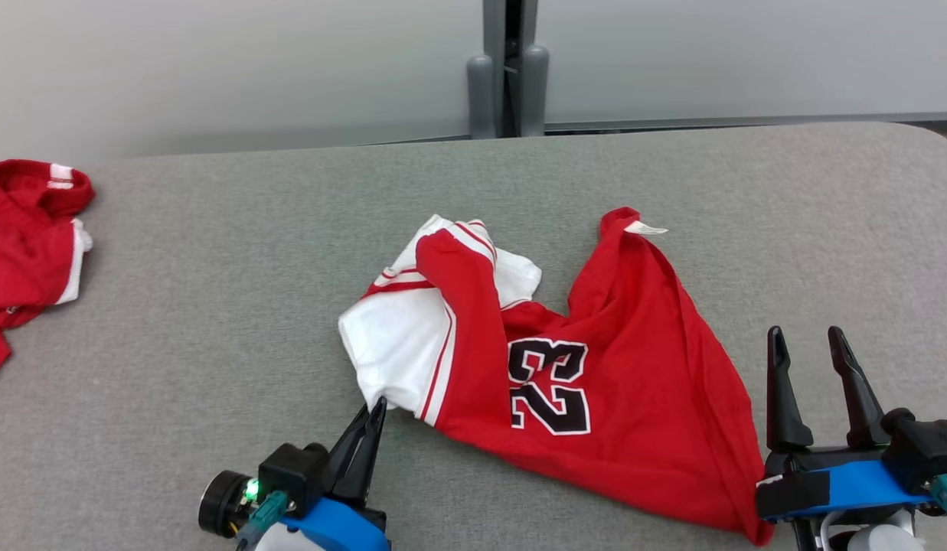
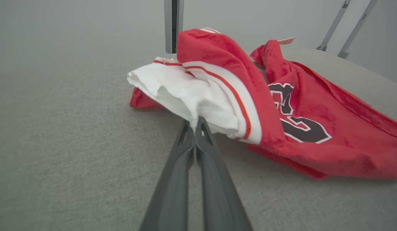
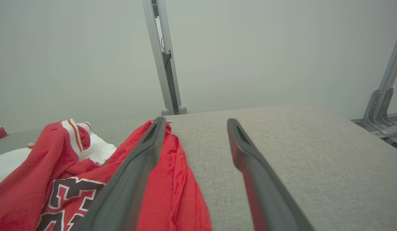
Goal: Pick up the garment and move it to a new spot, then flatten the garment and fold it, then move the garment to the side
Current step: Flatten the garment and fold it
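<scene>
1. The grey tabletop carried everything, its far edge running along a pale wall with a grey post behind it.
2. The garment, a red jersey with white sleeves and red-and-white striped trim, lay crumpled near the middle of the tabletop. Its red body spread toward the near right, and one white sleeve was bunched at its left.
3. A second red-and-white piece of clothing lay heaped at the tabletop's left edge, well apart from the jersey.
4. The right claw stood with its two dark fingers spread wide and nothing between them, just beside the jersey's right edge. In the right wrist view, one finger overlapped the red cloth and bare tabletop showed between the fingers.
5. The left claw was closed tight, its tips pinching the near corner of the white sleeve. In the left wrist view, white fabric draped over the meeting tips.
6. The number 23 stood on the red body in black digits outlined in white, stacked one above the other in the head view.
7. A small white tag stuck out at the jersey's far tip. Its print was too small to read.
</scene>
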